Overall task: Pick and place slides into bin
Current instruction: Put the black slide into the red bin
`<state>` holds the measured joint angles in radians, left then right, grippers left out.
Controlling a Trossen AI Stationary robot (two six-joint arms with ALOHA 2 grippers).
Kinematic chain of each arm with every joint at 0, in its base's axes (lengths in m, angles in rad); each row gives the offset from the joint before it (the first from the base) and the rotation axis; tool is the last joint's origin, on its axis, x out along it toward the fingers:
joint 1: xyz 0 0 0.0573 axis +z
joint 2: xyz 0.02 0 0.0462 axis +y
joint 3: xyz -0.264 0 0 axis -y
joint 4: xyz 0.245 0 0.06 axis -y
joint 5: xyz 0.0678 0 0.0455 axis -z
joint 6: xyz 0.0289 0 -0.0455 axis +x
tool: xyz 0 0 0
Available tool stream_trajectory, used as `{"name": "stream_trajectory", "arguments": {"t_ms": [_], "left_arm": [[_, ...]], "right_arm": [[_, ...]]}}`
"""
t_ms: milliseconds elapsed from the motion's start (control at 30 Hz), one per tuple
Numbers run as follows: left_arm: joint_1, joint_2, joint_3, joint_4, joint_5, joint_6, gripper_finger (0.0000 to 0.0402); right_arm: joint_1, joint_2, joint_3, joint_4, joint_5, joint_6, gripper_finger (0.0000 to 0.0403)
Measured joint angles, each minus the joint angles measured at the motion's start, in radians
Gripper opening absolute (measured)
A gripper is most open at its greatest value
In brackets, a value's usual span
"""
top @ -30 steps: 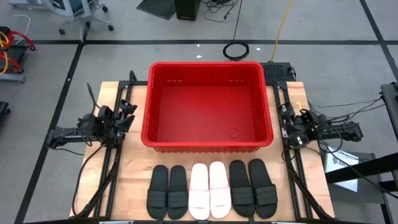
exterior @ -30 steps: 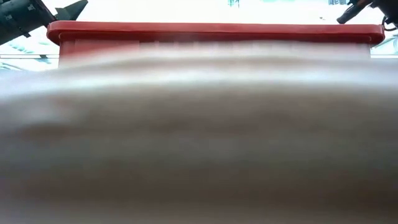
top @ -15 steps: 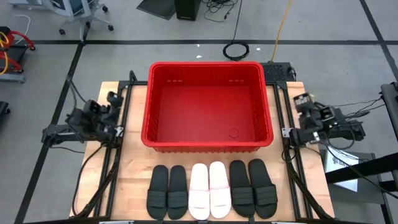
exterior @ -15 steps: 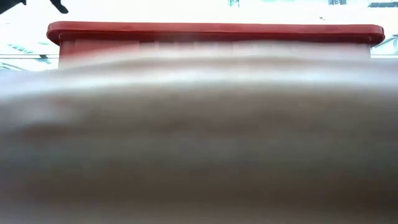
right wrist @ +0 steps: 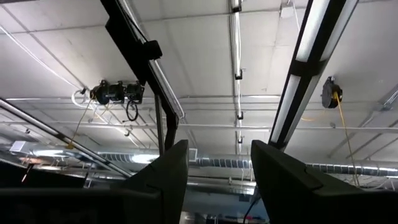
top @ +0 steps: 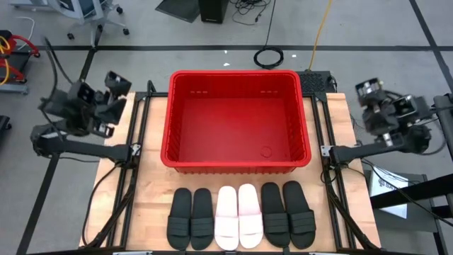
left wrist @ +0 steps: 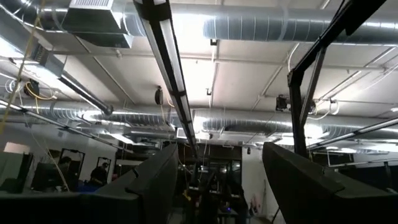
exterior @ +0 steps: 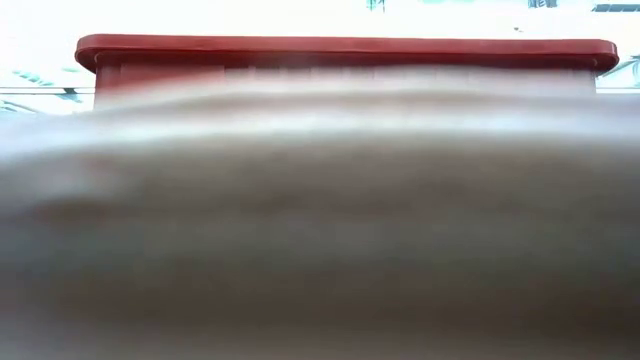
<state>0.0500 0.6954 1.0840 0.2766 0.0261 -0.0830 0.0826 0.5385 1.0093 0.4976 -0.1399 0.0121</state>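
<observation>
The red bin (top: 236, 74) stands mid-table, and its inside shows bare. Between it and the table's near edge the slides lie soles down in a row: a black pair (top: 190, 217), a pale pair (top: 238, 216) and another black pair (top: 288, 214). My left gripper (top: 113, 81) is raised high beside the table's far left corner. In its wrist view the left gripper (left wrist: 217, 168) is open and points up at the ceiling. My right gripper (top: 368, 88) is raised beyond the table's right edge. The right gripper (right wrist: 219, 162) is likewise open and tipped upward. Neither holds anything.
Black frame rails (top: 134, 152) run along both sides of the wooden table (top: 152, 184). In the low view a blurred pale surface (exterior: 320, 220) fills most of the picture, with the bin's rim (exterior: 345, 47) above it. Cables and chairs lie on the floor beyond.
Both arms have risen from low at the bin's sides to high above the table. Each gripper has tipped upward and swung outward toward the far corner of its own side, out of the low view. The slides and the bin have stayed put.
</observation>
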Motion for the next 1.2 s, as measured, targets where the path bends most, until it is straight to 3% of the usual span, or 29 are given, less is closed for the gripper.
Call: {"name": "stream_trajectory", "arguments": {"t_ms": [300,433,567,667,900,1033,1200], "left_arm": [[0.0,0.243,0.417,-0.36,0.0,-0.036,0.0241],[0.0,0.318,0.528,-0.521,0.003,-0.09,0.0241],[0.0,0.365,0.562,-0.615,0.04,-0.141,0.0241],[0.0,0.387,0.563,-0.622,0.108,-0.176,0.0241],[-0.032,0.449,0.561,-0.634,0.173,-0.2,0.0241],[-0.051,0.476,0.561,-0.64,0.174,-0.188,0.0241],[-0.066,0.494,0.561,-0.648,0.17,-0.188,0.0241]], "right_arm": [[0.0,0.227,0.429,-0.446,0.008,0.018,0.0164],[0.0,0.319,0.576,-0.747,0.009,0.107,0.0164],[0.0,0.388,0.669,-1.041,0.005,0.193,0.0164],[0.0,0.421,0.687,-1.204,-0.028,0.254,0.0164],[0.02,0.508,0.687,-1.477,-0.259,0.353,0.0164],[0.094,0.57,0.68,-1.611,-0.279,0.373,0.0164],[0.209,0.629,0.599,-1.646,-0.284,0.469,0.0164]]}}
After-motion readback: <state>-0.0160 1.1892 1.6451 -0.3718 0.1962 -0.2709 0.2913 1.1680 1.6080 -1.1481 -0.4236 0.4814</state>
